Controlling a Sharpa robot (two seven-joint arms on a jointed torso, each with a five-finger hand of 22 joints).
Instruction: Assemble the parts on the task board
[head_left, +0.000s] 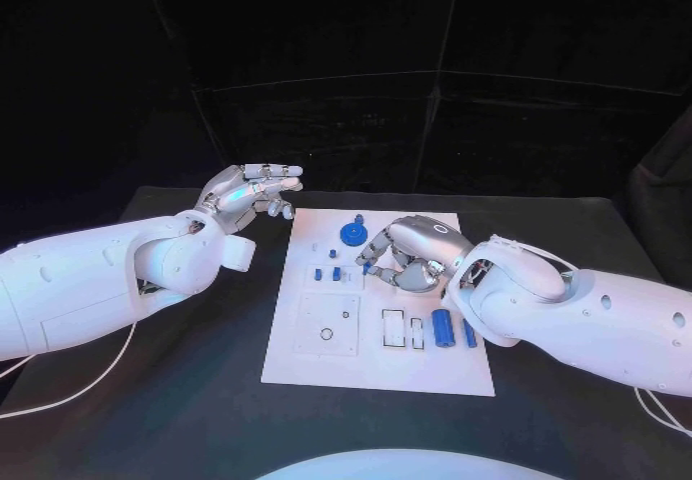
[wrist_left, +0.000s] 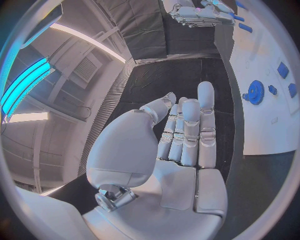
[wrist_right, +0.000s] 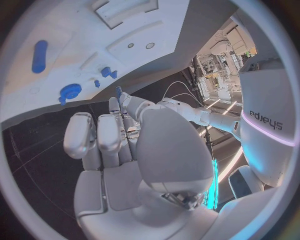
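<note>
Right robot hand (head_left: 410, 254) over middle of task board (head_left: 378, 368), fingers curled downward among small blue parts; whether it grips one, cannot tell. In right wrist view a small blue piece (wrist_right: 119, 91) shows just beyond its fingertips. Left robot hand (head_left: 254, 193) raised above black counter (head_left: 173, 400) beside board's far left corner, fingers loosely apart, grasping nothing. Blue gear (head_left: 353, 235) on board's far part, left of right hand. Two blue cylinders (head_left: 443, 326) lie near board's right edge, beside rectangular slots.
</note>
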